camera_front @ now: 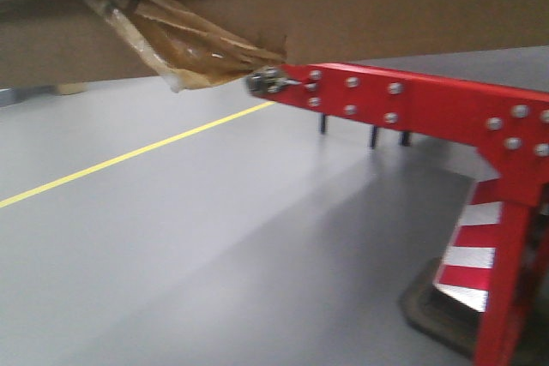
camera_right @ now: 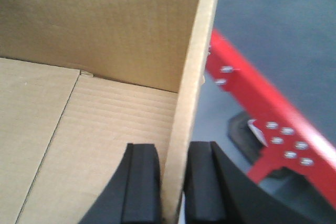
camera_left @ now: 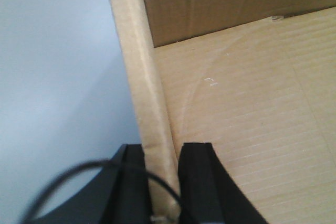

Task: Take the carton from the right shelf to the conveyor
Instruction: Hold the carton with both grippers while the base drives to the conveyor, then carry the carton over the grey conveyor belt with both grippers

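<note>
Carton (camera_front: 386,6) is off the ground, filling the top of the front view, with grey floor (camera_front: 214,237) visible under it.

Left gripper (camera_left: 164,187): pinching the carton's left wall, one black finger outside and one inside. The wall is squeezed between the pads.

Right gripper (camera_right: 174,187): same grip on the carton's right wall, with both fingers pressed flat against the cardboard. The carton is open-topped and I can see its ribbed bottom in both wrist views.

Under the carton's lower seam hangs a crumpled scrap of yellowish tape (camera_front: 193,49) (the corner there is torn). The scrap's tip sits right at the bolted end of the conveyor (camera_front: 429,105). I cannot tell whether they touch.

To the carton's right, the conveyor's red border runs just beside the gripped wall, with dark belt beyond it. Below the carton and to the right stands a red-and-white striped leg (camera_front: 467,255). A yellow line (camera_front: 129,156) crosses the floor below the carton's left part.
</note>
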Tool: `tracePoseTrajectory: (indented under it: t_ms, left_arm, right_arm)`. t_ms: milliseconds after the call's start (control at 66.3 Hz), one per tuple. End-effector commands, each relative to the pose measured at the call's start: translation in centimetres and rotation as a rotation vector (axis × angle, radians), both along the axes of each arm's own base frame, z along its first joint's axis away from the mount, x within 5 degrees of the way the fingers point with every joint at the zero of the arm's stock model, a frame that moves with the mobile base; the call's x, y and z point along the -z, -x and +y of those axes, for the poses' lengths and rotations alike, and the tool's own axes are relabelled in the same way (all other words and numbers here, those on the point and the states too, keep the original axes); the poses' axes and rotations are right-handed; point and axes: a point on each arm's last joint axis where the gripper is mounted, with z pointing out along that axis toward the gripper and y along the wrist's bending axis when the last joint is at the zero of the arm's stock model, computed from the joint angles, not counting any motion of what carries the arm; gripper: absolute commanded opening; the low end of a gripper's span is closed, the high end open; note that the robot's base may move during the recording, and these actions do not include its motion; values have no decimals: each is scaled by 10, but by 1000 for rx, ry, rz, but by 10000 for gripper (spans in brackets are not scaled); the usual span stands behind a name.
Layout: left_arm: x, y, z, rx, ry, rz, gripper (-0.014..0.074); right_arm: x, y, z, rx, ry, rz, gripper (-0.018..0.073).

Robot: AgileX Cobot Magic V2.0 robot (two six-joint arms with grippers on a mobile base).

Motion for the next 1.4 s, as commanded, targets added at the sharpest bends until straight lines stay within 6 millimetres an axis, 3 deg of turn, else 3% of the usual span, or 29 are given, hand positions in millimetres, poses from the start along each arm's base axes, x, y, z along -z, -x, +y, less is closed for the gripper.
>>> tracePoseTrajectory:
  t_ms: [0,709,1387]
  left_arm:
    - [-7,2,-7,50,41,-50,-17]
    - [-16,-5,12,-65,-163,-168,-17]
    - [-18,-6,16,-86,-199,-188,-17]
  right_arm:
    - [-8,1,5,-44,-59,-59,-61]
    - [-8,1,5,-44,-59,-59,-61]
    - [-8,1,5,-44,-59,-59,-61]
